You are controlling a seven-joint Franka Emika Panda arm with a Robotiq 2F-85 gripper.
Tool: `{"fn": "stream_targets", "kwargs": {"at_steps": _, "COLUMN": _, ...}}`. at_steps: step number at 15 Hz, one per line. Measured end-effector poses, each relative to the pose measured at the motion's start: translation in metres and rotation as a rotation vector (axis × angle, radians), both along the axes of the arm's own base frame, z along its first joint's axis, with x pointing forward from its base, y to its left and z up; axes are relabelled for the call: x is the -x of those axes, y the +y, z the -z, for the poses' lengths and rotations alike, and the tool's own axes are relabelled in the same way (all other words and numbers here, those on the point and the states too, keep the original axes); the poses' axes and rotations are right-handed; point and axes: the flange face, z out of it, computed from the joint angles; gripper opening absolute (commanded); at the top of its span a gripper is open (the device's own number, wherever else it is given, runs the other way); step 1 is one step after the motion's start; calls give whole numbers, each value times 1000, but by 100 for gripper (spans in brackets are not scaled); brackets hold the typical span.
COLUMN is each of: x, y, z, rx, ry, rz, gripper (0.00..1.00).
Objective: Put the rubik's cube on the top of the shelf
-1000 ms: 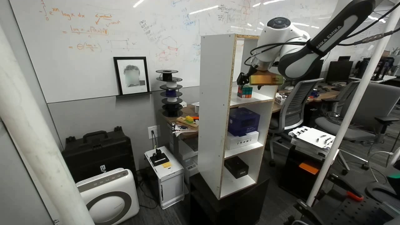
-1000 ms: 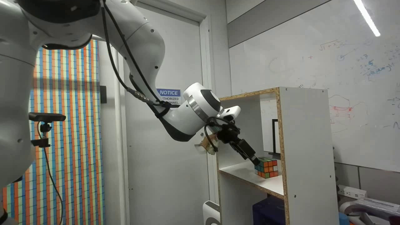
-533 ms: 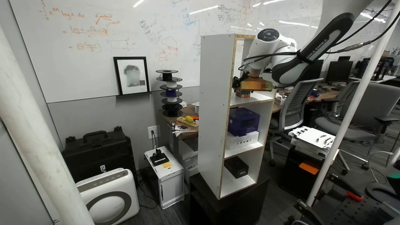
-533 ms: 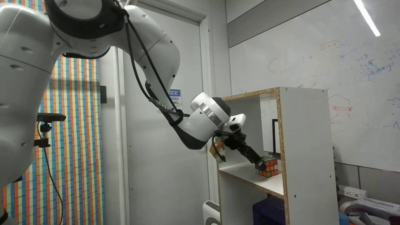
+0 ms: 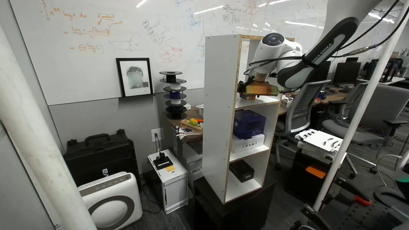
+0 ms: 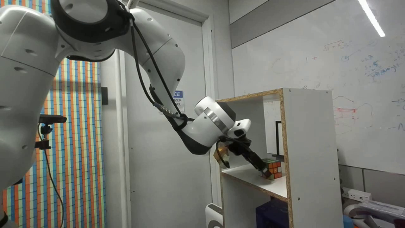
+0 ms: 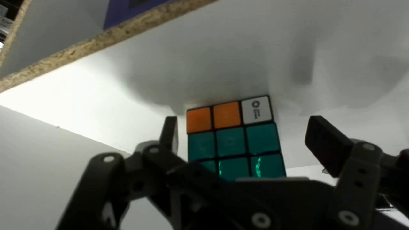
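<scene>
— Where's the Rubik's cube point(image 7: 230, 140)?
— In the uppermost compartment of the shelf point(image 6: 310, 142), beneath the top panel point(image 6: 250, 95) rather than on it.
— And the end effector point(image 7: 244, 137)?
— It reaches into that compartment with its fingers point(image 7: 327, 143) apart, one to either side of the cube. The wrist view shows a slim gap on one flank and a wider one on the other. How far down the sides they go I can't quite tell; the end effector hides part of the cube.
— So I'd call this lining up the grasp, nothing held.
— Agreed. Next I'd even out those gaps, bring the fingers together and test the hold before lifting.
— Straight up?
— No, the panel would be in the way. Out through the front first, then up and over.
— And the blue-purple box point(image 5: 250, 124) on the white box point(image 5: 248, 143)?
— One compartment down; no trouble, I'd judge.
</scene>
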Motion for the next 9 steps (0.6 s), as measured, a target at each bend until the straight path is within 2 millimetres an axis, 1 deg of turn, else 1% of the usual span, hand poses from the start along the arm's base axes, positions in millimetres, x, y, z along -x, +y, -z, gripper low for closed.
{"fn": "stream_targets", "kwargs": {"at_steps": 4, "x": -2, "y": -5, "z": -4, "rx": 2, "ry": -10, "rz": 9, "gripper": 100}}
{"fn": "stream_targets", "kwargs": {"at_steps": 5, "x": -4, "y": -6, "z": -6, "rx": 2, "ry": -15, "rz": 11, "gripper": 75}}
{"fn": "stream_targets", "kwargs": {"at_steps": 6, "x": -5, "y": -7, "z": -8, "rx": 3, "ry": -20, "rz": 12, "gripper": 75}}
{"fn": "stream_targets", "kwargs": {"at_steps": 9, "x": -8, "y": -6, "z": -13, "rx": -4, "ry": -36, "rz": 13, "gripper": 49}}
